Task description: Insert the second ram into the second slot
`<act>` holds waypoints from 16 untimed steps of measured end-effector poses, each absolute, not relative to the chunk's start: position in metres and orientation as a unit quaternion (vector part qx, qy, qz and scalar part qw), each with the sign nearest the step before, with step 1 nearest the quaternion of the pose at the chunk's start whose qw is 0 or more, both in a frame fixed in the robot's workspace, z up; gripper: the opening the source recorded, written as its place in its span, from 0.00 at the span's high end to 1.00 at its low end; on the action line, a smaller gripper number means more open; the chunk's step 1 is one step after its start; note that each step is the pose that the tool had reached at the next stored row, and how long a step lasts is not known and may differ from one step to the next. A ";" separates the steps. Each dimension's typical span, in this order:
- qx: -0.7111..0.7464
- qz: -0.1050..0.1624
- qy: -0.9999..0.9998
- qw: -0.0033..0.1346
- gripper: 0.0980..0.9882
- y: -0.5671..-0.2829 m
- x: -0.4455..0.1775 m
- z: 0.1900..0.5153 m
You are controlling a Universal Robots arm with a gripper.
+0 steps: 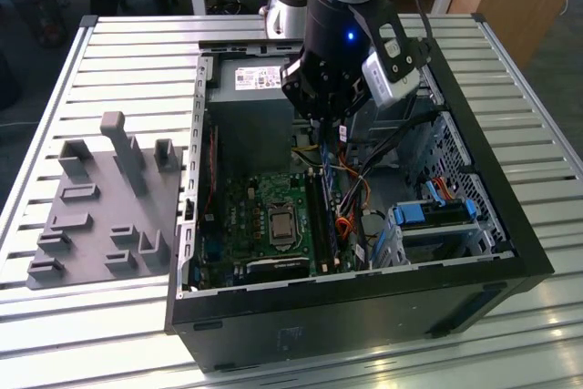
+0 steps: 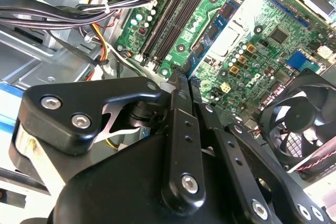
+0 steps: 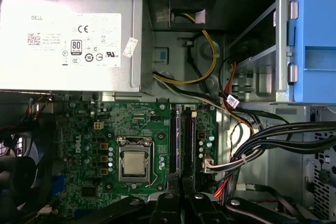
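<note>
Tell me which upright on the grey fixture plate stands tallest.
The narrow post near the far edge of the grey fixture plate, standing between two shorter blocks. It rises well above every other piece on the plate.

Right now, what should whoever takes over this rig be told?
End effector: reaching into the open computer case, above the memory slots that run beside the processor socket. Its grip state cannot be told.
Second ram: cannot tell whether it is held or seated.
Done: the arm stands over the slots.
Left: insertion into the second slot is not confirmed by these views.
</note>
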State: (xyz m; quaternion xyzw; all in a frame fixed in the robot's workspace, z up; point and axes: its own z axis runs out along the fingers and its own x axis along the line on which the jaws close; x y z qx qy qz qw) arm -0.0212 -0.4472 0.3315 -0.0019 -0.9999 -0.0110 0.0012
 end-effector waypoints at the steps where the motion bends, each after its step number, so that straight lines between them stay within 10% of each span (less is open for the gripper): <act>1: -0.002 -0.011 -1.000 0.001 0.96 -0.447 -0.021 0.331; 16: -0.001 -0.019 -1.000 0.001 0.96 -0.449 -0.021 0.324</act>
